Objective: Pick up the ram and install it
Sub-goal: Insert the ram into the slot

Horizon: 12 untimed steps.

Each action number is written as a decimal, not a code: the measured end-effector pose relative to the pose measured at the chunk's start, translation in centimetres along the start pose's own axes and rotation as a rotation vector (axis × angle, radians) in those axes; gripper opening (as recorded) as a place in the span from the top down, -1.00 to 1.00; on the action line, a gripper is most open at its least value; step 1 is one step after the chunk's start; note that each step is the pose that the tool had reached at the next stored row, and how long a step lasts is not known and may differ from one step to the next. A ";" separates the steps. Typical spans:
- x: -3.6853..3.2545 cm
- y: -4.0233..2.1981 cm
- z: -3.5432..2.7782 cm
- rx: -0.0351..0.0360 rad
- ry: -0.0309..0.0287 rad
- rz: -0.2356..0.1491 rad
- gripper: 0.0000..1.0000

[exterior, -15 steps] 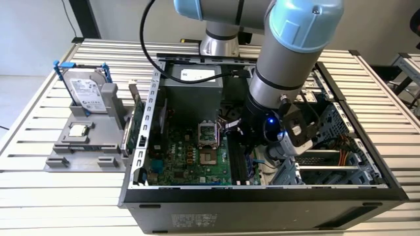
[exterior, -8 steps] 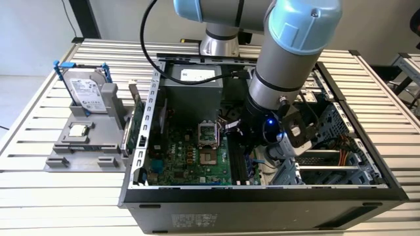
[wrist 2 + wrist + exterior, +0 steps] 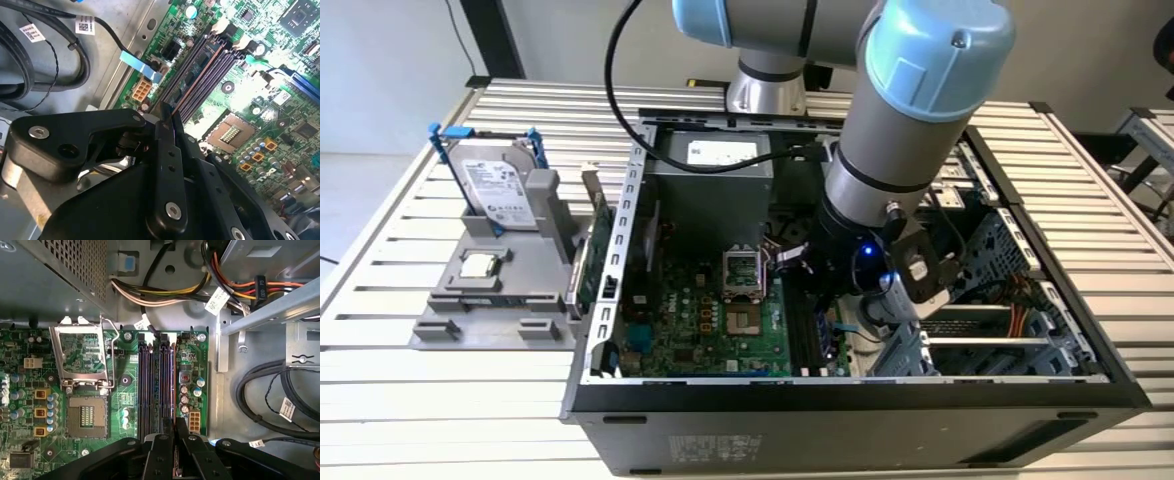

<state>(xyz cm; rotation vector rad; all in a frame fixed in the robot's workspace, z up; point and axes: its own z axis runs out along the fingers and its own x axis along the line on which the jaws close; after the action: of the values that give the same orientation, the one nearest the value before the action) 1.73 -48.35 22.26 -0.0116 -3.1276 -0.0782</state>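
My gripper (image 3: 821, 300) reaches down into the open computer case (image 3: 607, 300), over the motherboard (image 3: 707, 320). In both wrist views its black fingers (image 3: 161, 445) are pressed together on a thin board seen edge-on, the ram (image 3: 173, 390). The ram's brownish edge (image 3: 197, 75) runs along the outermost of the memory slots (image 3: 150, 385), the one nearest the case wall. Whether it sits in the slot or just above it, I cannot tell. The gripper (image 3: 170, 112) stands near the middle of the slots. The processor socket (image 3: 86, 415) lies beside them with its metal frame (image 3: 82, 357) flipped up.
On the exterior view's left, a grey stand (image 3: 480, 310) holds a silver hard drive with blue rails (image 3: 494, 185) and a small square processor chip (image 3: 480, 265). A green circuit card (image 3: 596, 250) stands on edge by the case wall. Cable bundles (image 3: 270, 390) and drive bays (image 3: 987, 300) crowd the case.
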 end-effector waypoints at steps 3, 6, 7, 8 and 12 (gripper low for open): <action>-0.01 -0.09 0.02 -0.0001 0.0000 0.000 1.00; 0.00 -0.18 0.04 -0.0001 -0.0002 0.004 1.00; 0.00 -0.18 0.07 0.0000 -0.0002 0.005 1.00; 0.00 -0.19 0.10 0.0000 -0.0003 0.006 1.00; 0.00 -0.19 0.18 -0.0003 -0.0007 0.013 1.00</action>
<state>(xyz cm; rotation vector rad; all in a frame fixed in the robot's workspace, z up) 1.72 -48.53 22.07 -0.0318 -3.1278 -0.0785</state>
